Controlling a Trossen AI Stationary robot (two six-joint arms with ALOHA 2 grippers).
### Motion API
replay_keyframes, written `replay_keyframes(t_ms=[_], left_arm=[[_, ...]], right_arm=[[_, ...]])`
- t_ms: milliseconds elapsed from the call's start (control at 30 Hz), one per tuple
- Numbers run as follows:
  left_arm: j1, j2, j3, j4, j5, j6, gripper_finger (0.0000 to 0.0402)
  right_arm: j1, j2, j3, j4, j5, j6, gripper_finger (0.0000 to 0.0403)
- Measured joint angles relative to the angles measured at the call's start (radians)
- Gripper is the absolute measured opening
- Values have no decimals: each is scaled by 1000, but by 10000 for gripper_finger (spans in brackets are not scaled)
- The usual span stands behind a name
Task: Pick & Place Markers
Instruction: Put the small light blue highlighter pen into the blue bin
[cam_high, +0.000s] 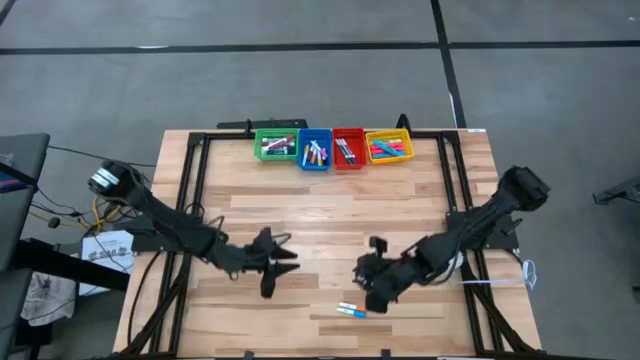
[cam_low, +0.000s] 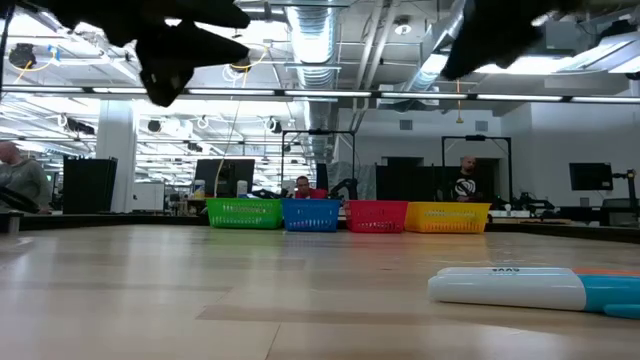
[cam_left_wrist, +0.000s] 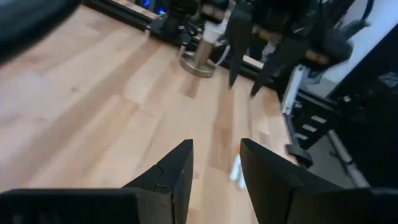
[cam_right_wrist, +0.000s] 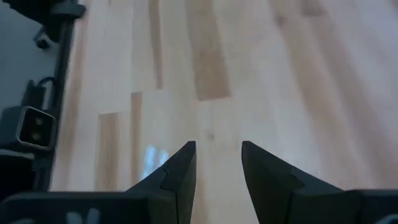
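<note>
Overhead, four bins are being shown in a row at the far edge of the table (cam_high: 330, 215): a green bin (cam_high: 275, 145), a blue bin (cam_high: 315, 150), a red bin (cam_high: 347, 148) and a yellow bin (cam_high: 389, 147), each already being filled with markers. Two white markers, one with an orange end and one with a blue end (cam_high: 351, 310), are being left loose on the wood near the front edge, just beside the right gripper (cam_high: 372, 290); they are lying side by side. The left gripper (cam_high: 283, 258) is being held over bare boards, apart from those markers.

At table height, the same markers are being seen lying flat in the foreground, with the four bins far behind them and both arms being held above the surface.

Through the left wrist camera, the left gripper's fingers (cam_left_wrist: 180, 177) are being kept a little apart with nothing between them; two pale markers are glimpsed ahead.

Through the right wrist camera, the right gripper's fingers (cam_right_wrist: 183, 171) are likewise being held slightly apart and empty above bare wood.

A miss is being risked: the narrow gap may straddle a pen badly, so it could be nudged and rolled toward the front edge. A clash is also possible, since both arms are being brought near the same small targets.
</note>
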Motion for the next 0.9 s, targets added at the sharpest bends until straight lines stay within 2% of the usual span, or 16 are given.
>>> replay_keyframes(t_ms=[200, 367, 633, 900], left_arm=[[-55, 149, 6, 157, -19, -70, 131], [-69, 218, 24, 163, -20, -114, 131], [-73, 242, 27, 174, -21, -132, 131], [-73, 236, 27, 178, -20, -134, 131]], right_arm=[[47, 165, 9, 104, 1, 70, 118], [74, 255, 32, 128, -47, 78, 118], [97, 381, 74, 127, -104, 79, 118], [92, 415, 85, 115, -95, 93, 118]])
